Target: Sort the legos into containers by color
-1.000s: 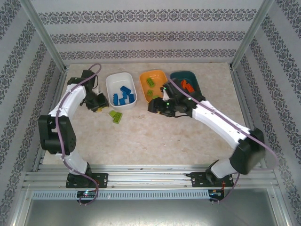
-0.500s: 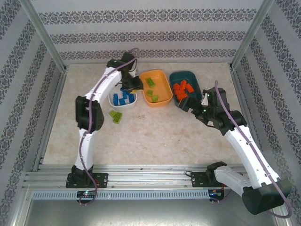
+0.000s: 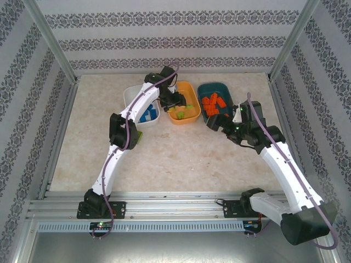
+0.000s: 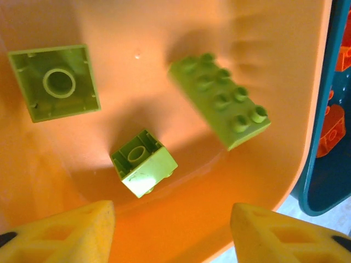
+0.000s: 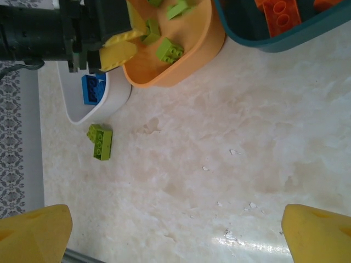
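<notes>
Patterned wallpaper [image 3: 175, 41] in grey damask bands wraps three sides of the cell, aluminium posts [image 3: 52, 46] stand at the corners, and the desk [image 3: 181, 159] is a pale, marbled beige slab with metal rails [image 3: 175, 207] along its near edge. Take the orange dish [image 3: 187, 119] toward the back of the desk as our marker: the white dish [image 3: 130, 96] sits just to its left with blue bricks [image 3: 147, 116] inside, and the teal dish [image 3: 224, 87] sits just to its right, loaded with orange bricks [image 3: 211, 103]. Over the orange dish, the left tool [image 4: 173, 218] hangs with its yellow fingers [image 4: 71, 230] spread apart and nothing between them, so it's released. Right below it the wrist view picks out three lime pieces lying in the orange dish: a square brick [image 4: 55, 82] turned hollow side up, a small brick [image 4: 143, 170] tipped on its side by the near wall, and a long brick [image 4: 219, 104] studs up, closest to the teal side. The right tool [image 5: 175, 233] hovers over bare desk to the front and right of the orange dish, near the teal dish's front corner, jaws wide, gripping nothing. From its wrist camera, loose lime bricks [image 5: 100, 141] lie together on the desk, front-left of the orange dish, just beside the white dish's front edge. Small white specks [image 5: 233, 152] dot the desk out front of the orange dish.
</notes>
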Controlling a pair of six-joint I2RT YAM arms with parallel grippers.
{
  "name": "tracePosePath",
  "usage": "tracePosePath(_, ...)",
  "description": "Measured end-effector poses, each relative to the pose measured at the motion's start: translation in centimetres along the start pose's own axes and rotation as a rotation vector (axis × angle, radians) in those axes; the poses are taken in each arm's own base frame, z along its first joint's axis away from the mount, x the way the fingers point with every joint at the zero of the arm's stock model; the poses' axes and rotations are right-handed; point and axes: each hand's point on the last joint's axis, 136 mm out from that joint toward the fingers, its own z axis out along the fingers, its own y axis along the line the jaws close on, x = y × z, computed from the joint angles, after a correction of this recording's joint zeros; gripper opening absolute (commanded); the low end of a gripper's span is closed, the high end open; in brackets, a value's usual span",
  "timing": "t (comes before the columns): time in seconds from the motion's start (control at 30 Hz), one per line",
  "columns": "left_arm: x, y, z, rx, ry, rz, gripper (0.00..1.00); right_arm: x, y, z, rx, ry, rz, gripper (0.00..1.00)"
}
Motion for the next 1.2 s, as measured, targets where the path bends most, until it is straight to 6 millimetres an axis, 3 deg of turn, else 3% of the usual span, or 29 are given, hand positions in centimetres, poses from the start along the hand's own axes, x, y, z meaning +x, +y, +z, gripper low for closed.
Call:
tracePosePath(0.13, 0.0, -0.2, -0.6, 0.0, -0.009, 0.008, 0.61, 0.3, 0.1, 1.1, 0.014, 0.04, -0.006, 0.98)
tracePosePath(0.2, 0.0, -0.5, -2.0, -0.005, -0.024, 0.027, 0.61, 0.5, 1.0, 2.0, 0.015, 0.072, -0.027, 0.98)
tracePosePath(0.33, 0.8, -0.9, -6.8, -0.056, -0.086, 0.104, 0.61, 1.6, 3.2, 4.1, 0.015, 0.143, -0.085, 0.97)
tracePosePath(0.43, 3.5, 0.2, -11.7, -0.132, -0.117, 0.161, 0.61, 3.1, 4.6, 5.8, 0.009, 0.191, -0.133, 0.96)
tracePosePath(0.53, 7.6, 2.8, -15.3, -0.201, -0.128, 0.175, 0.64, 5.0, 6.0, 7.5, 0.013, 0.24, -0.18, 0.94)
tracePosePath(0.6, 10.5, 5.9, -16.8, -0.246, -0.125, 0.14, 0.66, 6.5, 7.1, 8.9, 0.028, 0.277, -0.21, 0.91)
tracePosePath(0.7, 13.5, 12.2, -18.2, -0.299, -0.135, -0.019, 0.72, 9.1, 9.1, 11.8, 0.063, 0.34, -0.256, 0.88)
tracePosePath(0.73, 14.5, 14.8, -18.5, -0.321, -0.137, -0.095, 0.78, 9.8, 9.6, 12.7, 0.072, 0.357, -0.266, 0.87)
tracePosePath(0.77, 15.4, 17.5, -18.8, -0.331, -0.151, -0.185, 0.93, 10.7, 10.2, 14.0, 0.086, 0.38, -0.278, 0.86)
tracePosePath(0.8, 16.5, 19.8, -19.0, -0.349, -0.157, -0.267, 1.0, 11.4, 10.8, 15.1, 0.098, 0.397, -0.288, 0.85)
tracePosePath(0.87, 18.5, 22.7, -19.5, -0.353, -0.189, -0.387, 1.0, 13.0, 11.6, 17.0, 0.131, 0.433, -0.311, 0.84)
tracePosePath(0.97, 20.7, 24.3, -20.9, -0.347, -0.258, -0.458, 1.0, 14.4, 14.3, 19.9, 0.148, 0.454, -0.349, 0.84)
tracePosePath(1.07, 20.8, 24.1, -22.8, -0.345, -0.346, -0.444, 1.0, 15.6, 16.6, 22.4, 0.158, 0.461, -0.388, 0.83)
tracePosePath(1.2, 21.0, 25.1, -23.0, -0.395, -0.363, -0.45, 1.0, 16.5, 18.4, 24.7, 0.19, 0.457, -0.419, 0.83)
